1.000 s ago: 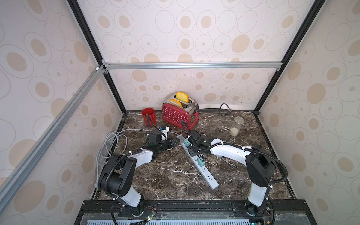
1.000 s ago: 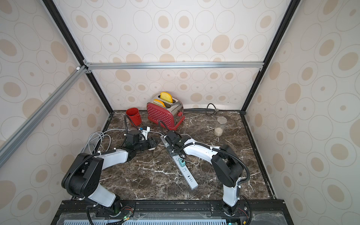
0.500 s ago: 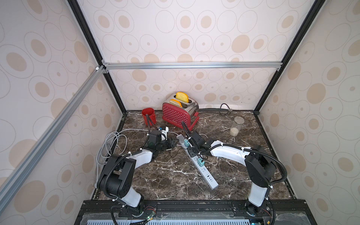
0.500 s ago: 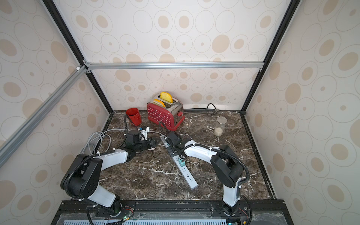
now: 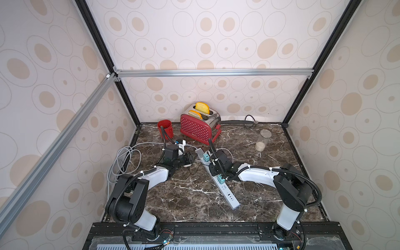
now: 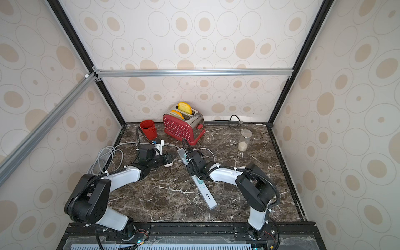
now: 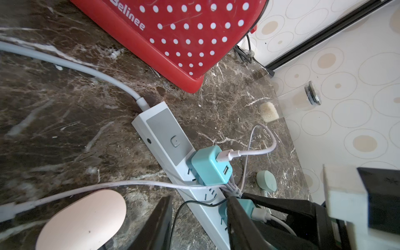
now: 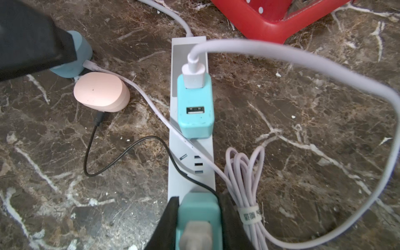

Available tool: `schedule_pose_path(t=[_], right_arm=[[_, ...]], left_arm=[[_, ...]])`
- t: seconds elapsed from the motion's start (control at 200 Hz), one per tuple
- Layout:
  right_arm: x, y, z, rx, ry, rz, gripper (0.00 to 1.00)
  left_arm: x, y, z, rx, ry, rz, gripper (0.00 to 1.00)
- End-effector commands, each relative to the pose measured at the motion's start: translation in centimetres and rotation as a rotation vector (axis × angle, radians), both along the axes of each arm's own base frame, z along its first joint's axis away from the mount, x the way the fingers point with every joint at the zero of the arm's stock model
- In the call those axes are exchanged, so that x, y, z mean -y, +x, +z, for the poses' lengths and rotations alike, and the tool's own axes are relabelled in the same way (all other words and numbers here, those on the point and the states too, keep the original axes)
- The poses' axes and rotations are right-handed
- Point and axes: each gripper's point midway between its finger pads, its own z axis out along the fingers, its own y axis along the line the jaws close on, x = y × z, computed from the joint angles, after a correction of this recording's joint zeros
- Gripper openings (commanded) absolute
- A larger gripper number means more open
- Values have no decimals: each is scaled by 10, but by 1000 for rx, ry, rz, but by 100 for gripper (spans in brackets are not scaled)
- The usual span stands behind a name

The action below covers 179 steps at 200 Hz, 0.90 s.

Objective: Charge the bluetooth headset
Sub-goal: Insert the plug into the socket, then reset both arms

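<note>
The right gripper (image 8: 198,201) is clamped on a teal charger (image 8: 197,216) seated in the strip (image 5: 227,192), which lies diagonally on the marble table (image 5: 194,205). The pink case (image 8: 100,93) lies on the table just left of the strip, with a black cable (image 8: 84,161) meeting its end. The left gripper (image 6: 170,159) is beside the case, and its jaws stand apart and grip nothing.

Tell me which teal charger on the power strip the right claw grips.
The charger clamped in the right claw, farther from the switch; the other charger stands free beside the switch.
</note>
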Motion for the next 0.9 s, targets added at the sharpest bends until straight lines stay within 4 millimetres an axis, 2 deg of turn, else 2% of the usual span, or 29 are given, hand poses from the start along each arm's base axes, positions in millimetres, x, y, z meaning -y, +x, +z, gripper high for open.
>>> schedule_pose_path(t=[0.0,0.085,0.155,0.26,0.361,0.506,0.591,0.621,0.641,0.726,0.776,0.846,0.891], right_arm=[[39,-48,-79,-302,-189,36,5],[34,-32,-45,-270,-138,20,20],[28,-20,-14,-230,-97,22,41],[17,-8,33,-173,-55,49,64],[14,-5,67,-157,-25,67,78],[22,-3,115,-74,60,62,86],[43,1,134,-29,122,23,88],[54,5,138,-2,138,-1,100],[63,7,140,21,142,-18,99],[100,16,141,152,139,-59,99],[119,17,139,210,142,-69,99],[154,23,133,254,164,-138,99],[178,27,126,250,177,-202,99]], left_arm=[[-13,6,15,44,70,38,46],[-19,9,22,56,118,57,49],[-22,13,29,71,135,71,51],[-30,19,40,85,151,106,52],[-40,24,52,106,174,142,53],[-59,27,70,145,270,199,58],[-75,25,80,172,339,256,67],[-83,22,83,182,366,286,71],[-90,20,85,191,384,310,75],[-118,6,91,230,470,419,87],[-135,-5,87,237,526,480,94],[-155,-17,83,259,623,535,99],[-171,-26,80,267,685,594,99]])
